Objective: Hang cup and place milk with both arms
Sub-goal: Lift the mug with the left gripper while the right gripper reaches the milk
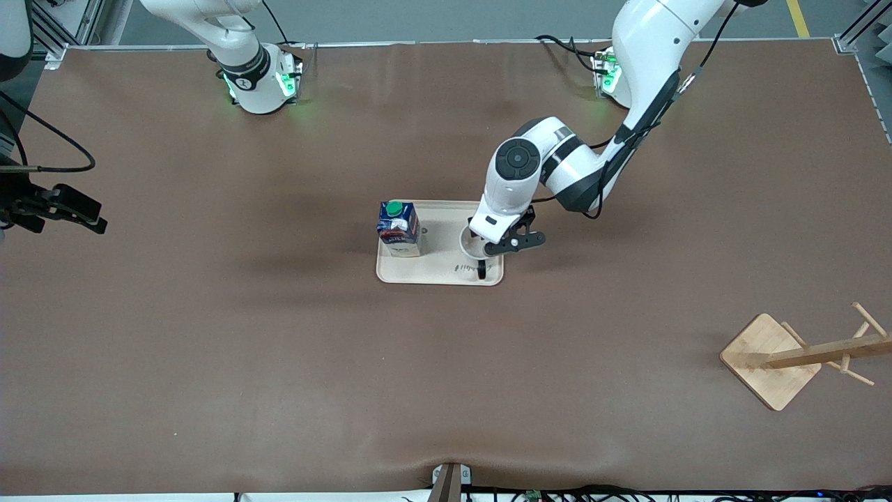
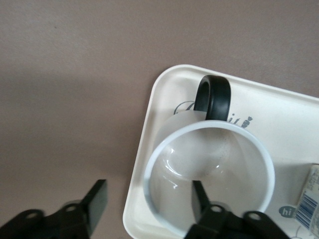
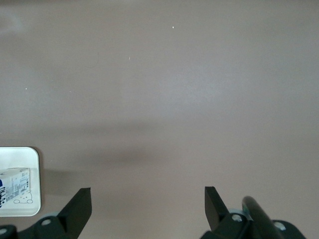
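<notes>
Front view: the left gripper (image 1: 499, 245) is reaching down over the cup (image 1: 473, 245), a small white mug with its black handle pointing toward the front camera, standing on a cream tray (image 1: 440, 273) at mid-table. The milk (image 1: 398, 229), a dark-blue carton with a green round cap and red label, is standing upright on the same tray, toward the right arm's end. The right gripper (image 1: 83, 217) is waiting over bare table at the right arm's end. A wooden cup rack (image 1: 801, 355) is sitting at the left arm's end, nearer the front camera.

Left wrist view: the fingers (image 2: 199, 199) are spread wide, one inside the cup's (image 2: 209, 174) rim, the other outside its wall, not yet pinching.

Right wrist view: the right gripper (image 3: 147, 204) is hanging wide open over brown tabletop, the tray's corner (image 3: 31, 153) and the milk (image 3: 14, 185) showing at the edge.
</notes>
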`<action>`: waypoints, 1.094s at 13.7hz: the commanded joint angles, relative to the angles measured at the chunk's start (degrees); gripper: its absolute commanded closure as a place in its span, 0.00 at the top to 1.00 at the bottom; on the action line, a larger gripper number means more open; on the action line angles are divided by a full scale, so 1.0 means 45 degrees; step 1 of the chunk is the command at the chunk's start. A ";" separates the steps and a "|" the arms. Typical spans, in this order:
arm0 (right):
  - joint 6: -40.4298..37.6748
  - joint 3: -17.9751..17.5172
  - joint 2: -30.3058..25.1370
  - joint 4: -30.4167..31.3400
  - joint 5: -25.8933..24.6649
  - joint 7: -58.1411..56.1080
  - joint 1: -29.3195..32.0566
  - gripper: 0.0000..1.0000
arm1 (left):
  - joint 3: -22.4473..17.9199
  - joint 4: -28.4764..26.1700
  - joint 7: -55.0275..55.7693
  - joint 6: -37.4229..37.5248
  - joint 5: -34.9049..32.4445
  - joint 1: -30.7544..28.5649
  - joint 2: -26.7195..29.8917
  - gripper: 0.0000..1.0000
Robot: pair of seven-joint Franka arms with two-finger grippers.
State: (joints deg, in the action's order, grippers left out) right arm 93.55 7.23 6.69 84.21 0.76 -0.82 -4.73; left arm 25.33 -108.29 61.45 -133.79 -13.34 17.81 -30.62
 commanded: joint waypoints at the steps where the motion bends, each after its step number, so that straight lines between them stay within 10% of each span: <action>1: -0.0028 0.0013 0.0114 -0.0060 0.0006 0.0005 0.0035 1.00 | -0.0062 0.0314 0.0368 -0.0211 -0.0433 0.0046 -0.0518 0.44; 4: -0.0008 0.0013 0.1006 -0.0041 0.0006 -0.0033 -0.0062 1.00 | -0.0081 0.0372 0.0348 -0.0211 -0.0745 -0.0071 -0.0713 0.00; 15: -0.0924 0.0013 0.2731 0.0134 0.2833 0.0103 -0.0178 1.00 | -0.0218 0.3515 0.0075 0.3595 -0.1019 -0.1045 0.0865 0.00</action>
State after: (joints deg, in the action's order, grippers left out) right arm 91.02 7.25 17.00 85.29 10.02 -0.78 -4.86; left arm 24.17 -93.91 61.52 -121.03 -16.71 14.71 -29.87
